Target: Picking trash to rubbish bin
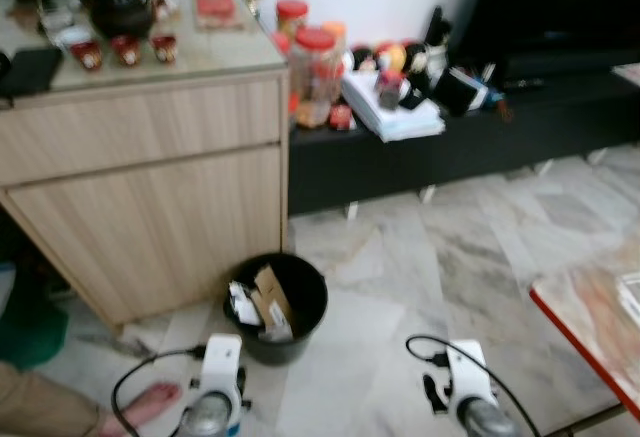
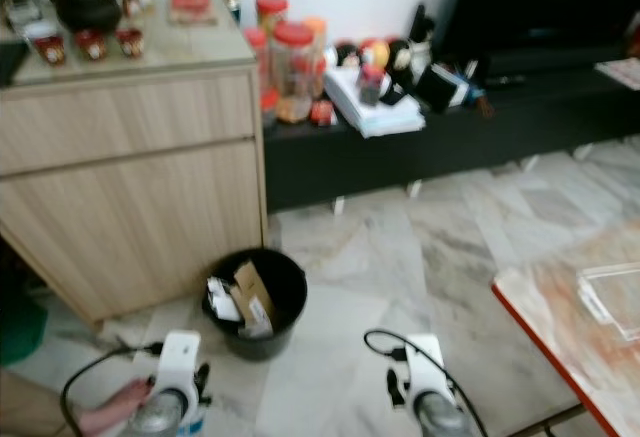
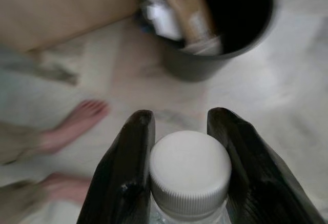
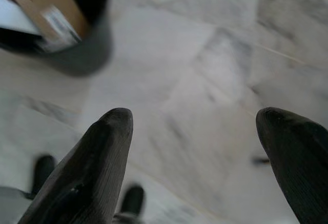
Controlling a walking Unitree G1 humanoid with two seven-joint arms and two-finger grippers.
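A round black rubbish bin (image 1: 283,302) stands on the marble floor in front of the wooden cabinet, with cardboard and paper scraps (image 1: 262,307) inside. My left gripper (image 3: 179,126) is shut on a clear plastic bottle with a white cap (image 3: 189,170), held low just short of the bin (image 3: 220,34). The left arm (image 1: 215,397) shows at the bottom of the head view. My right gripper (image 4: 197,131) is open over bare floor, to the right of the bin (image 4: 61,34). The right arm (image 1: 465,387) is at the bottom of the head view too.
A person's bare feet (image 3: 77,124) rest on the floor left of the bin, close to my left arm. The light wooden cabinet (image 1: 150,187) stands behind the bin. A low black TV bench (image 1: 450,147) carries jars and clutter. A red-edged table (image 1: 590,327) juts in at right.
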